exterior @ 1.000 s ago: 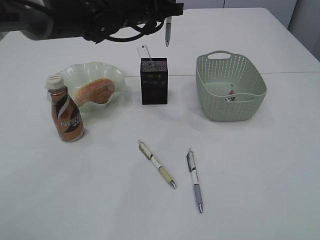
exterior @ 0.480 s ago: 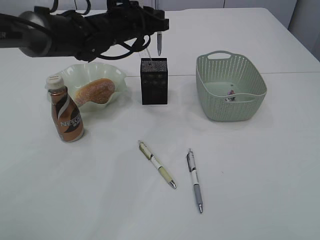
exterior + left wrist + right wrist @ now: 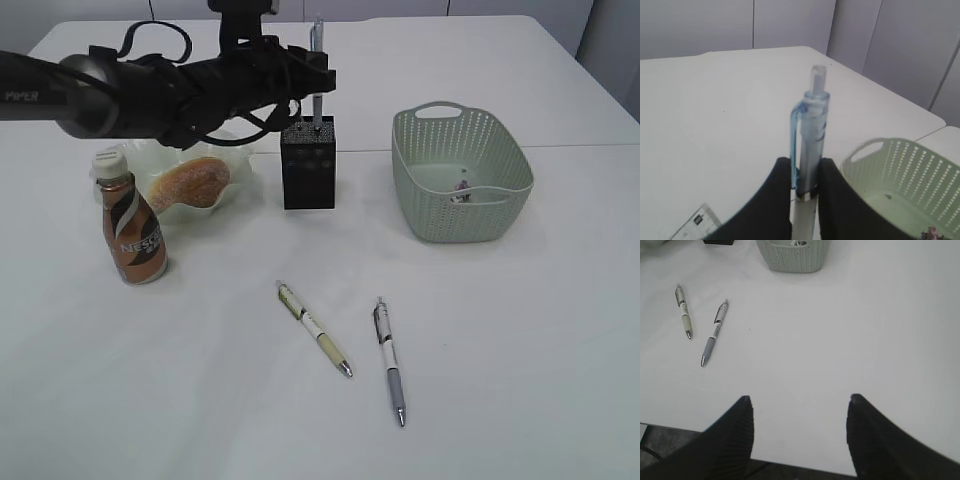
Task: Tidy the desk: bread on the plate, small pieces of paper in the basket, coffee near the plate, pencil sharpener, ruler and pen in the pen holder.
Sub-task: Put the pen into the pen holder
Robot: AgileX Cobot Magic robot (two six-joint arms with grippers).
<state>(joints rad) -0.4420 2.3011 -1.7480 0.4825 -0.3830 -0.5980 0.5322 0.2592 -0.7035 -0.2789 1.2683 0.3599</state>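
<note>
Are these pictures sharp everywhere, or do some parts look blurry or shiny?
Exterior view: even light, soft shadows, a gleam on the brown shiny coffee bottle. Left wrist view: the clear blue pen looks soft. Right wrist view: the dark fingertips blur at the bottom.

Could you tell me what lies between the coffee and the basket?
In the exterior view, the pen holder stands between the coffee and the basket.

We see pale grey wall panels point(image 3: 790, 25) with vertical seams at the far side, and dark floor point(image 3: 670, 445) below the table's near edge.
</note>
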